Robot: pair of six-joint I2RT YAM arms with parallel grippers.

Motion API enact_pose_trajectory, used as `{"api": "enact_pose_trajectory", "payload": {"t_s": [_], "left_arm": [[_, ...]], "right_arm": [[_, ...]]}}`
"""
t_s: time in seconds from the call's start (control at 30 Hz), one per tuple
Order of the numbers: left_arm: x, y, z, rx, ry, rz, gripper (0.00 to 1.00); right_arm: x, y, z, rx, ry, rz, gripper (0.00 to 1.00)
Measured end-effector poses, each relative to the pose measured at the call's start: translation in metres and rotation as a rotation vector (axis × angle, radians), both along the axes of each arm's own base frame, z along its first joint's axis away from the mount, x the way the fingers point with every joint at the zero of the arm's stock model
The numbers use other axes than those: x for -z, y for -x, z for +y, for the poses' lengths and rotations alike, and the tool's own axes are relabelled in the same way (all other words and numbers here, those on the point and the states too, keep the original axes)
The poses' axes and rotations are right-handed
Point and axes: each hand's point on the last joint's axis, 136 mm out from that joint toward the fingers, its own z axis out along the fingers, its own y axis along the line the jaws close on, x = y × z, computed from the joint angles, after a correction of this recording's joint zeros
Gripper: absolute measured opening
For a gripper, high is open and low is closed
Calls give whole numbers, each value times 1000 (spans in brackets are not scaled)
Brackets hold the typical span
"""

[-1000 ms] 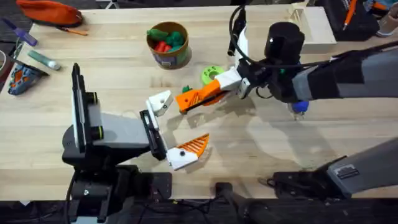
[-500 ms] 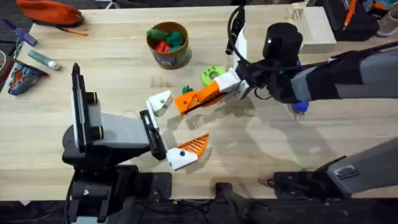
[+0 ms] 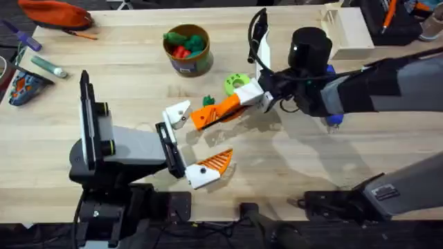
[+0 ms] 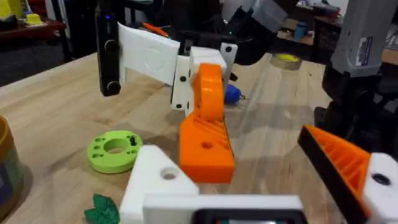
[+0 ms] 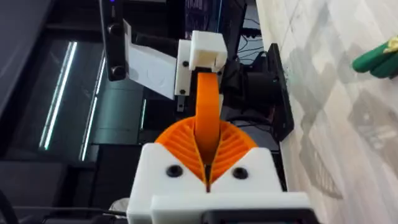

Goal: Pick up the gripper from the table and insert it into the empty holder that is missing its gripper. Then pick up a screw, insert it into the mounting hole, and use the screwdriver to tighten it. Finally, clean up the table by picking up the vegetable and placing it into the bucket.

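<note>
My right gripper (image 3: 243,99) reaches across the middle, shut on the orange gripper (image 3: 214,111), which sticks out toward the left arm. Its free end is at the white holder (image 3: 178,114), the bare upper finger of my left gripper (image 3: 201,138); they look to be touching. In the left wrist view the orange gripper (image 4: 205,130) leans against the holder (image 4: 161,180). My left gripper is open. The green vegetable (image 3: 208,101) lies beside the orange piece. The tan bucket (image 3: 187,50) stands farther back. A blue screwdriver (image 3: 333,119) peeks from under the right arm.
A lime-green disc (image 3: 235,83) lies by the right gripper. A pale wooden box (image 3: 346,28) stands at the back right. At the left are an orange pouch (image 3: 55,12) and a marker pen (image 3: 48,66). The bucket holds red and green toys.
My right gripper has carried the orange gripper a little to the left, closer to the white holder. The left arm has not moved.
</note>
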Motion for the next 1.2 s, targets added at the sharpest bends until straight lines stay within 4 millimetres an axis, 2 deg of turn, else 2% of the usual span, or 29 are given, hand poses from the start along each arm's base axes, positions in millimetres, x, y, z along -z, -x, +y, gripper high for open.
{"api": "enact_pose_trajectory", "payload": {"t_s": [0.4,1.2], "left_arm": [[0,0,0,0,0,0,985],[0,0,0,0,0,0,986]], "right_arm": [[-2,-2,1,7,-12,-29,9],[-3,-3,2,16,11,22,9]]}}
